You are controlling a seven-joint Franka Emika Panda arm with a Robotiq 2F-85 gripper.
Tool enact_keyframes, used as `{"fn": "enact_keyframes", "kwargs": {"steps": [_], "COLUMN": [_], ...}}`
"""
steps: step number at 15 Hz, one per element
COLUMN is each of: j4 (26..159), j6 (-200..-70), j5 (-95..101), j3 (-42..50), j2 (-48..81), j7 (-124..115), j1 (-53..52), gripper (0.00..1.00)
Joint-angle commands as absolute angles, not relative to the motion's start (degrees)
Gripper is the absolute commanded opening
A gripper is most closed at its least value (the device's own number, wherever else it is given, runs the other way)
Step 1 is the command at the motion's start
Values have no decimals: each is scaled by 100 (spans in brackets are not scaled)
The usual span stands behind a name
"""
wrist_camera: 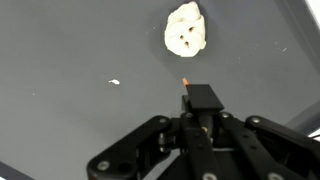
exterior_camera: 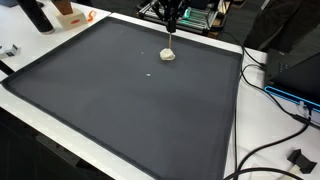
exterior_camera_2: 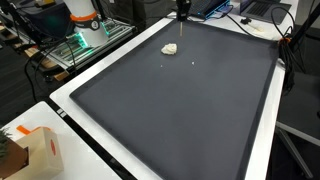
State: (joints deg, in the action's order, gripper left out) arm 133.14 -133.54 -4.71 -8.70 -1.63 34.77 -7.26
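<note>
A cream lump [wrist_camera: 186, 30] with three small holes lies on the dark mat [wrist_camera: 70, 50], near its far edge in both exterior views [exterior_camera: 168, 54] [exterior_camera_2: 170, 48]. My gripper [wrist_camera: 200, 108] is shut on a thin tan stick with an orange tip [wrist_camera: 185, 78]. The tip points at the mat just short of the lump and is not touching it. In both exterior views the gripper [exterior_camera: 172, 22] [exterior_camera_2: 182, 12] hangs just behind the lump with the stick [exterior_camera: 172, 40] pointing down.
A small white crumb [wrist_camera: 114, 82] lies on the mat [exterior_camera: 120, 100] beside the lump. Cables [exterior_camera: 275, 90] run along one side of the white table. A cardboard box [exterior_camera_2: 40, 150] sits at a table corner, with a white and orange robot arm [exterior_camera_2: 83, 18] further back.
</note>
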Motion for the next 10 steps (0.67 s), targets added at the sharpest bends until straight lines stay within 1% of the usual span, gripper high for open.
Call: {"fn": "enact_keyframes", "kwargs": {"steps": [1, 2, 3, 10], "j4": [13556, 13573, 13364, 13381], "j6": [-13404, -13392, -13341, -13341], "j5": [-220, -178, -375, -327], "j3": [-860, -860, -826, -828], "j2": [-380, -397, -213, -221], "j7": [3286, 3278, 3456, 3431], "j1": [-801, -808, -801, -812], "gripper": [3, 3, 13, 13]}}
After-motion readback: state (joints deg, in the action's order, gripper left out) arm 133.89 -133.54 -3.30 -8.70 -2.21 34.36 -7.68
